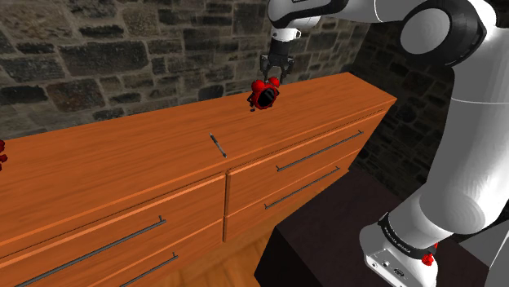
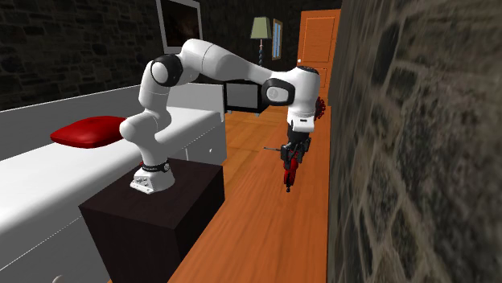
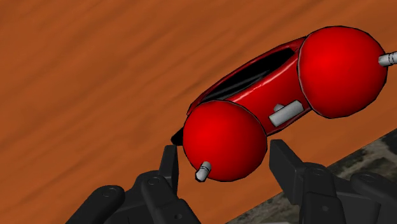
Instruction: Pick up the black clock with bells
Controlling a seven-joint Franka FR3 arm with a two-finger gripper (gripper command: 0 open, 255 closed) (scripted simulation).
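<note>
The clock (image 1: 266, 94) has a red body, two red bells and a black face, and it stands a little tilted near the back of the wooden dresser top (image 1: 122, 163). My black gripper (image 1: 272, 75) comes down on it from above. In the wrist view the two fingers stand open on either side of one red bell (image 3: 224, 141), while the other bell (image 3: 342, 62) lies beyond the fingers. From the second exterior view the clock (image 2: 290, 165) is just under the gripper (image 2: 290, 149), close to the stone wall.
A thin dark pen-like stick (image 1: 217, 145) lies mid-dresser toward the shoulder view's left. A small red object (image 1: 2, 153) sits at the far left edge. The stone wall (image 1: 122, 57) runs right behind the dresser. A bed with a red pillow (image 2: 88, 130) lies beyond the stand.
</note>
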